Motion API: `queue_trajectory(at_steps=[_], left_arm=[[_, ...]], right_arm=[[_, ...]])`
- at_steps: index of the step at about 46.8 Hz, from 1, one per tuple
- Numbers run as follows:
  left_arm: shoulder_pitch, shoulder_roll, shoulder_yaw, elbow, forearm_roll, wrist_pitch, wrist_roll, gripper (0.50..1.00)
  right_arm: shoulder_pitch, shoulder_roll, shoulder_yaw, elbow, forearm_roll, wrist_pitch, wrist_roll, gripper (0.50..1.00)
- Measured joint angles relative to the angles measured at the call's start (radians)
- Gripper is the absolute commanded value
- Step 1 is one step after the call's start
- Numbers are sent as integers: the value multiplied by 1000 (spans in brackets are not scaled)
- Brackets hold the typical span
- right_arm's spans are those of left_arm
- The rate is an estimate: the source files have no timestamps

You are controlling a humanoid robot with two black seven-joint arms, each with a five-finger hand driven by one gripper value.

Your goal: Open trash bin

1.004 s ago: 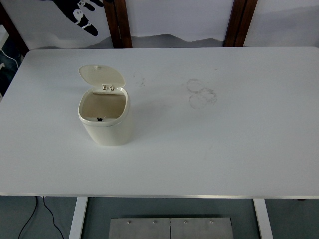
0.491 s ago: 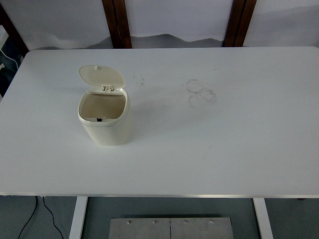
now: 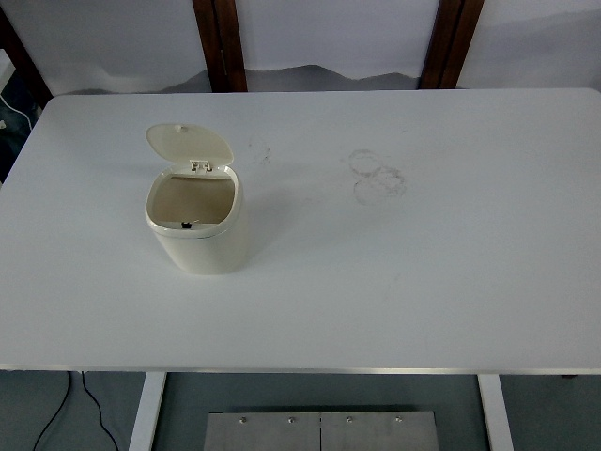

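Trash bin (image 3: 195,224) stood upright on the worktop (image 3: 423,282), in its left half, roughly midway between near and far edges. Lid (image 3: 189,145) was raised at the far side of the bin, hinged at the rear rim, leaning back away from the near edge; the bin's mouth lay open just in front of the lid. Ring marks (image 3: 377,175) lay on the worktop to the right of the bin, well apart from it and a little farther back. Fainter smudge (image 3: 260,150) sat just right of the lid. Two wooden posts (image 3: 220,44) stood behind the worktop's far edge, one behind the bin, the other far to its right. A cable (image 3: 58,413) hung below the near edge, left of the bin.
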Motion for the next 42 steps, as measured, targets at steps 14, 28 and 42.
queue_trajectory(at_steps=[14,28,42], left_arm=[[233,-4,-181,16,-33,77,-115,1000],[431,-4,-309,35,-162,107,-116,1000],[592,-28,-391,48,-205,105,-137,1000]], right_arm=[[-2,0,0,1,0,0,-1,995],[-6,0,0,1,0,0,-1,995],[-6,0,0,1,0,0,0,995]])
